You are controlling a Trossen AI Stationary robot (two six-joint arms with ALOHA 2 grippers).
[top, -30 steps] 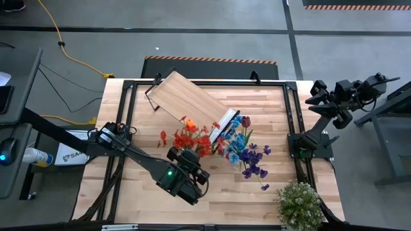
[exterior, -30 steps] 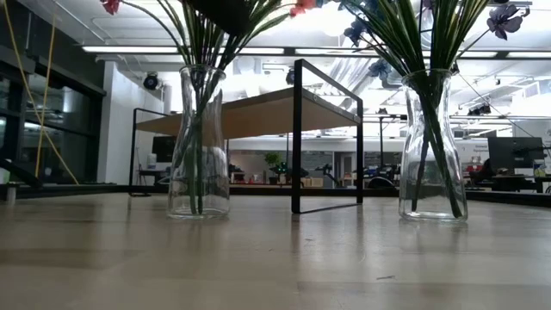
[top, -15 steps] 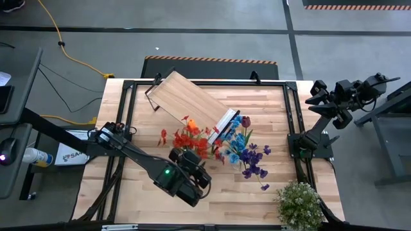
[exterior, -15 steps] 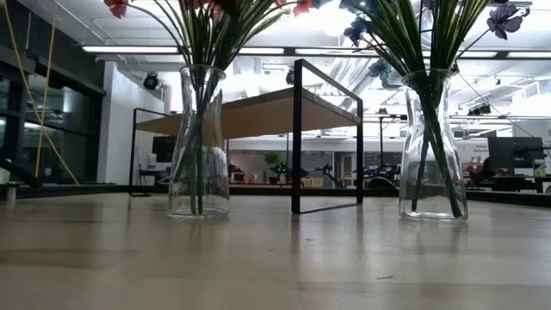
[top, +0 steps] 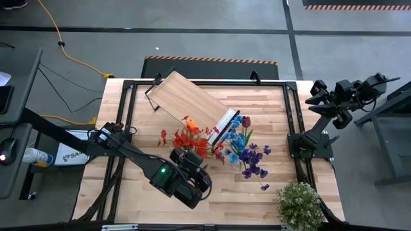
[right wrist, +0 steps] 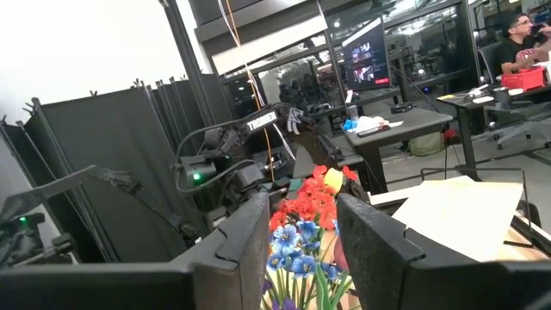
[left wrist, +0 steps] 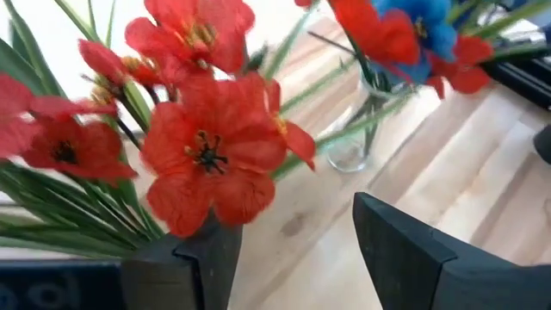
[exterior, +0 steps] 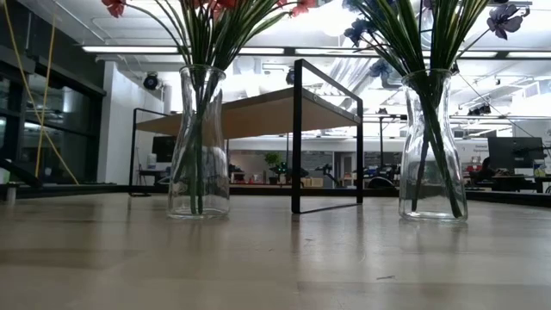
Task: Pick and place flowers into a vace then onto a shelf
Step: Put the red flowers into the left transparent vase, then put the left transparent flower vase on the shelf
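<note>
Backing toward the table's near edge since a second ago, the left gripper (left wrist: 297, 258) is now standing spread, holding nothing. Just ahead of it, the red flowers (left wrist: 207, 155) are sitting in a glass vase (exterior: 198, 146) (heads cut off in the low view). Beyond them, the shelf (top: 186, 99) is lying angled. The right gripper (right wrist: 301, 241) is waiting well apart, part open.

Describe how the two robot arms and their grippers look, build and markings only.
Both arms are dark, jointed links. The left arm shows a small green light near its wrist; the left gripper has two blocky black angular fingers. The right gripper has similar flat, dark fingers.
</note>
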